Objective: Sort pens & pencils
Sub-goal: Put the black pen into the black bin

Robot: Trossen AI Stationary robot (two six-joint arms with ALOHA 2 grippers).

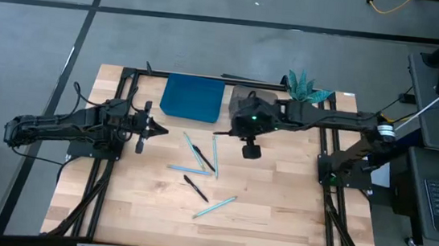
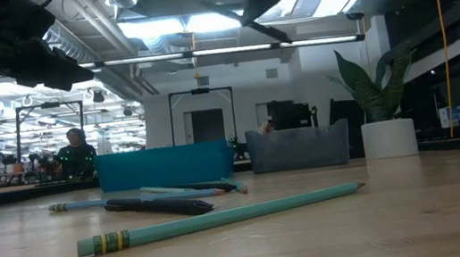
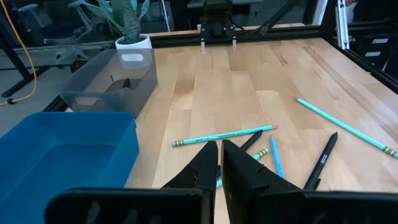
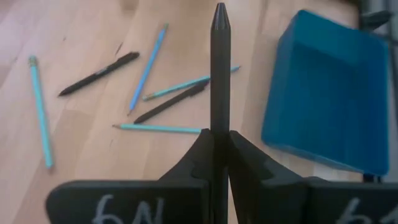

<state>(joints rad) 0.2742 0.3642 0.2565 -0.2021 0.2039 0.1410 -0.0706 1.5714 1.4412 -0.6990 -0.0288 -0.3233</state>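
My right gripper (image 4: 219, 140) pinches a black pen (image 4: 219, 68) aslant above the pale wood table (image 1: 275, 217), near the blue tray (image 1: 193, 98) and grey bin (image 3: 102, 84). My left gripper (image 3: 219, 163) waits almost shut, empty. Teal pencils (image 1: 214, 206) and pens (image 1: 195, 188) lie scattered mid-table. A potted plant (image 2: 380, 107) stands behind
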